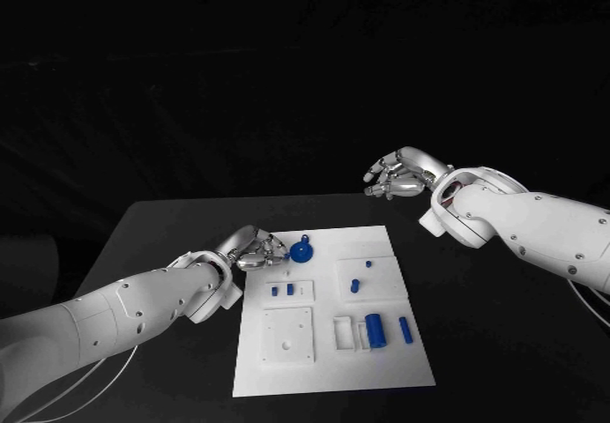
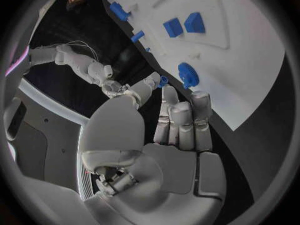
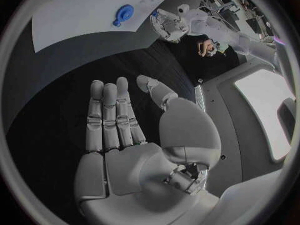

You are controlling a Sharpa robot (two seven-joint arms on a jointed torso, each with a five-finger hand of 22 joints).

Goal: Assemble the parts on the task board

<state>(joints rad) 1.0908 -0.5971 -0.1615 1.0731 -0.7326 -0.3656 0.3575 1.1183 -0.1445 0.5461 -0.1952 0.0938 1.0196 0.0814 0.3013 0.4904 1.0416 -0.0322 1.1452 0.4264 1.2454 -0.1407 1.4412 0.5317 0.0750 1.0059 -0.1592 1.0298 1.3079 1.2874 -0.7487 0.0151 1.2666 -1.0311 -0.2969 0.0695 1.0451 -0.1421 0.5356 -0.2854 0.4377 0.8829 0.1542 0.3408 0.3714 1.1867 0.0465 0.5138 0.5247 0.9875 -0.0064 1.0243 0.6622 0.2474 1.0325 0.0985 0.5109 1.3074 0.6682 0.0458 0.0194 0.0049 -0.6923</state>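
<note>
The white task board [image 1: 333,374] lay in the lower middle of the head view, on the black counter [image 1: 166,220]. The left hand [image 1: 256,250] sat at the board's upper left corner, just left of a round blue gear [image 1: 301,253] that lay near the board's top edge. In the left wrist view that hand [image 2: 178,122] had its long fingers held straight and close together, while the thumb pinched a small blue part [image 2: 163,80] at its tip; the gear [image 2: 187,75] lay on the board just beyond the fingertips.

Further down the board, two small blue blocks [image 1: 282,289] sat on a raised white oblong at middle left. A small blue peg [image 1: 356,285] and a tiny blue dot [image 1: 370,263] lay at middle right. In the lower right part a blue cylinder [image 1: 374,331] lay beside a thinner blue rod [image 1: 405,330], with a white frame just to their left. A plain white plate [image 1: 288,335] took up the lower left part.

The right hand [image 1: 402,177] hung in the upper right of the head view, beyond the board's far edge and well apart from it. The right wrist view showed this hand [image 3: 125,130] with its fingers stretched out and close together, the thumb apart, holding nothing.
</note>
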